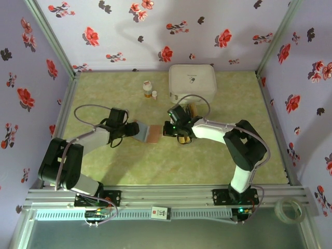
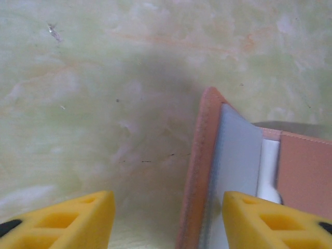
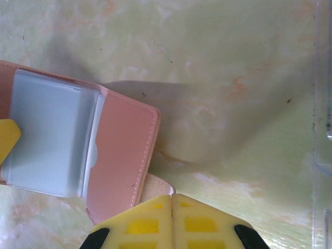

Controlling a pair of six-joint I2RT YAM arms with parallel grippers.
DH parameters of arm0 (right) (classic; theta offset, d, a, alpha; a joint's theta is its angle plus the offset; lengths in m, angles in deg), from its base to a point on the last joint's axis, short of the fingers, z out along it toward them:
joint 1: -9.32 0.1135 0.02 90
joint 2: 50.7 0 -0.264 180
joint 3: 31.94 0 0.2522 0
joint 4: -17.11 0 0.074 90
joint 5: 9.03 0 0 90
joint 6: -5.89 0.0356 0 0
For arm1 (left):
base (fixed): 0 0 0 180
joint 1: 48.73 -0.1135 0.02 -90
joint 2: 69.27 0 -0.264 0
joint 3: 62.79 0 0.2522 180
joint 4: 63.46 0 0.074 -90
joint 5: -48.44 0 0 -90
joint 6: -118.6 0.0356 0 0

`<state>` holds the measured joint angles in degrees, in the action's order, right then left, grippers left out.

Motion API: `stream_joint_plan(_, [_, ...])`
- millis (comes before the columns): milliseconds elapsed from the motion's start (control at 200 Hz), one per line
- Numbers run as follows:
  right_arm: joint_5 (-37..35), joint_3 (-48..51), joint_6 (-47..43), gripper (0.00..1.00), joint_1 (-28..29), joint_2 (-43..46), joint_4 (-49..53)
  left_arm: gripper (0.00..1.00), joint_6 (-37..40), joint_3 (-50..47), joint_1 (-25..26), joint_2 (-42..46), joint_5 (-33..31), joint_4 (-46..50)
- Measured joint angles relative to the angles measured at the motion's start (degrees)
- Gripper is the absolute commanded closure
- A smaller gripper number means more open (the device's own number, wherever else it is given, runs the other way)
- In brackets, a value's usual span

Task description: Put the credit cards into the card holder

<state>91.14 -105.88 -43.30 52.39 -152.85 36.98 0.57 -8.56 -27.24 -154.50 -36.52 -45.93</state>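
Wallet (image 1: 150,134) lies open and flat at mid-desk (image 1: 155,168), grey pocket side toward 9 o'clock, brown flap toward 3. I have an arm at each end of it, I judge to keep it spread so a card can slide in.

Left jaws: released, set at 9 o'clock of the wallet. On the left wrist view the yellow fingers (image 2: 59,223) stand well apart. The wallet's (image 2: 238,155) raised brown edge sits between them, close against the right-hand finger and clear of the other. I read this as a straddle of that flap, not a grip. On the right wrist view one yellow fingertip (image 3: 8,137) of that arm lies over the grey pocket.

Right jaws: clenched, fingers (image 3: 145,223) pressed together at 3 o'clock of the wallet (image 3: 122,150). The pale closing tab (image 3: 155,184) runs up to their tips. Whether it is pinched or only pressed to the desk, I cannot tell.

Pockets look pale, with no tan or black card that I can see, so I judge loading not yet begun. A small tan-and-dark shape (image 1: 193,109) at 1 o'clock of the wallet, just before the white box (image 1: 192,80), could be the credit cards. It is too small to tell.
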Motion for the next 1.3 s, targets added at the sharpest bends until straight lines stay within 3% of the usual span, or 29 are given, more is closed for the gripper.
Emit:
stream_joint_plan(315, [0.00,-0.96,-0.37,1.00,0.72,-1.07,0.00,0.79,-0.66,-0.13,0.00,-0.22,2.29,-2.80])
stream_joint_plan(460, [-0.07,-0.96,-0.57,0.70,0.72,-1.07,0.07,0.94,-1.38,-0.74,0.00,0.00,2.73,-3.56])
stream_joint_plan(585, [-0.37,-0.83,-1.40,0.61,0.83,-0.74,0.48,0.96,-1.97,-1.55,0.02,1.29,3.10,-3.80])
stream_joint_plan(950, [-2.69,-0.31,-1.86,0.64,5.53,7.04,3.04,0.96,-5.07,-4.46,1.11,7.30,2.75,-3.52])
stream_joint_plan(1300, [0.76,-1.60,-0.24,0.82,7.98,-2.62,-5.05,0.96,-8.09,-7.72,2.03,10.16,1.97,-3.72])
